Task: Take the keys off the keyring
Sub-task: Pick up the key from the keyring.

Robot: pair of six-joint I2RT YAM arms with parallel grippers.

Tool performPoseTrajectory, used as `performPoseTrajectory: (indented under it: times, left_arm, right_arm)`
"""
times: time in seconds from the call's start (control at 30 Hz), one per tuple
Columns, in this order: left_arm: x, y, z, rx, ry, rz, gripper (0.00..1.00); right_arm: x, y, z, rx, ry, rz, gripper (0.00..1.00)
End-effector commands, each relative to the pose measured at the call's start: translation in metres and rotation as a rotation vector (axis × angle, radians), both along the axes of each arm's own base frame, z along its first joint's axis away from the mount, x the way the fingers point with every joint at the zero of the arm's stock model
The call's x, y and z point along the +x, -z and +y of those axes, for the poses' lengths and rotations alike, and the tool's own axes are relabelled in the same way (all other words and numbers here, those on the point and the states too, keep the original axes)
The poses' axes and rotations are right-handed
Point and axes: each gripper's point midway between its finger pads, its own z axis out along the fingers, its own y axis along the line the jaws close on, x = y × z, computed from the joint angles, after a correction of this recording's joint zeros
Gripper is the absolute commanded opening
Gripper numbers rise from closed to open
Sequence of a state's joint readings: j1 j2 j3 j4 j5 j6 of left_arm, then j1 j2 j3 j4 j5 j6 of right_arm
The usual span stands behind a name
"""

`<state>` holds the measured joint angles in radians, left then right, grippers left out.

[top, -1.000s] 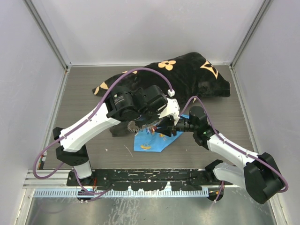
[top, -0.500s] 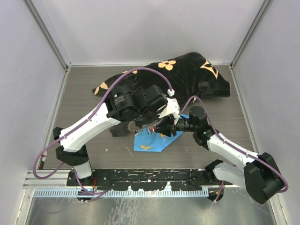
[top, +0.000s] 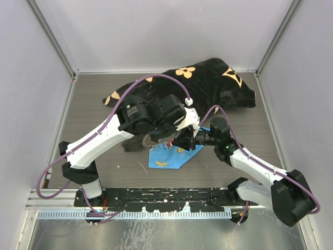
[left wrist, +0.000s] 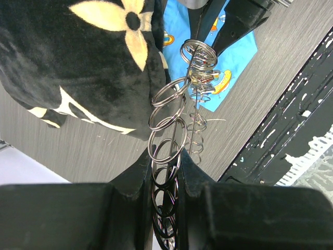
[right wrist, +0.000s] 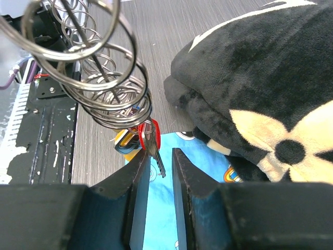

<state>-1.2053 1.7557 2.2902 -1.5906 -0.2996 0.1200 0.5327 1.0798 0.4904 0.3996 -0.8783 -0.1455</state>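
The keyring, a string of linked silvery rings, hangs out of my left gripper, which is shut on its near end. The keys dangle in a bunch from its far end, with red, blue and orange-yellow heads. My right gripper is open a narrow gap just under them. The red-headed key's blade hangs between its fingers, lying against the left one. In the top view both grippers meet over the blue cloth, the left gripper beside the right gripper.
A black plush cloth with cream flower marks lies across the back of the table and reaches close to the grippers. The black rail with the arm bases runs along the near edge.
My right gripper's fingers have closed in a little around the hanging key blade, and that arm has stayed in place. The left gripper still holds the keyring as before.
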Motion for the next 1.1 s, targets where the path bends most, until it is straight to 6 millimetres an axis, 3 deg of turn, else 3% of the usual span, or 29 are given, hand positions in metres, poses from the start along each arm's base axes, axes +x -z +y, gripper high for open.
performPoseTrajectory:
  times: [0.0,0.53,0.83,1.07]
  left_arm:
    - [-0.003,-0.016,0.007,-0.049,-0.012,-0.024,0.00]
    - [-0.003,-0.014,-0.001,-0.081,-0.012,0.017,0.00]
    - [-0.006,-0.017,0.000,-0.122,-0.009,0.047,0.00]
    - [-0.004,-0.017,0.005,-0.151,-0.018,0.058,0.00]
  right_arm:
    - [-0.003,-0.033,0.006,0.077,-0.047,-0.077,0.29]
    - [-0.003,-0.028,0.008,0.072,-0.042,-0.097,0.30]
    - [-0.003,-0.024,0.008,0.066,-0.043,-0.107,0.22]
    - [-0.020,-0.028,0.009,0.090,-0.132,-0.101,0.14]
